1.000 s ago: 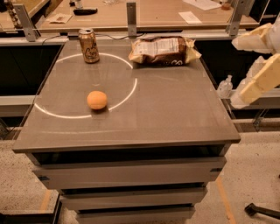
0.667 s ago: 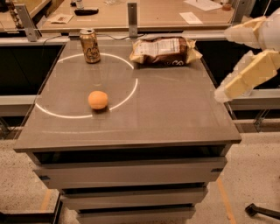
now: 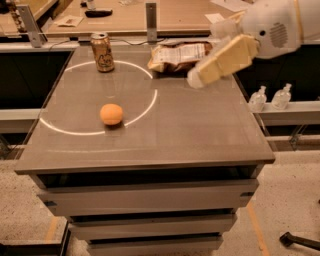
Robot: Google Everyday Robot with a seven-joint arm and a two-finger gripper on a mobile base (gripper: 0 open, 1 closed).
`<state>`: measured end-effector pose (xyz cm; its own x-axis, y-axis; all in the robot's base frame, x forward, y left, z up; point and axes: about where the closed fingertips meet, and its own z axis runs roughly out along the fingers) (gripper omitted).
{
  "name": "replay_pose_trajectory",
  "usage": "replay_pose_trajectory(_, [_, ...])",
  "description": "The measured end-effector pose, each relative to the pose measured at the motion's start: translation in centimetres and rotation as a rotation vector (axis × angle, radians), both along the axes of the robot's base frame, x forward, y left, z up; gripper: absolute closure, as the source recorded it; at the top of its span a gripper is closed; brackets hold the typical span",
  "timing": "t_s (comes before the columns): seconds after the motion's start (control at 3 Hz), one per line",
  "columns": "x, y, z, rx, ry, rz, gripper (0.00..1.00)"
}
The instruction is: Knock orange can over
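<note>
We saw orange can (image 3: 102, 52) upright at table's (image 3: 200, 135) far left; gripper (image 3: 196, 78) hung by snack bag (image 3: 175, 55), well apart from can, open; knock not yet done

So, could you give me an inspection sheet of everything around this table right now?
Surface: grey table top with a white ring marked on it.
Job's things: orange can upright at back left, at the ring's far edge.
Clutter: orange ball inside the ring; snack bag at the back, right of the can.
Grippers: gripper in the air over the table's back right, beside the snack bag, well apart from the can.
Cables: thin dark cable behind the table's back edge.
Surroundings: wooden desk behind; two small clear bottles at right; drawers beneath.
</note>
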<state>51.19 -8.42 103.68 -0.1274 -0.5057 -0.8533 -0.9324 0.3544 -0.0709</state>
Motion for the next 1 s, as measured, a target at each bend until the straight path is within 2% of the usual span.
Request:
replay_pose_trajectory(0.33, [3.3, 2.8, 0.2, 0.107, 0.063, 0.012, 0.0])
replay_pose_trajectory(0.67, [3.3, 2.9, 0.2, 0.107, 0.062, 0.013, 0.0])
replay_pose_trajectory(1.0, [4.1, 4.1, -0.5, 0.123, 0.062, 0.039, 0.0])
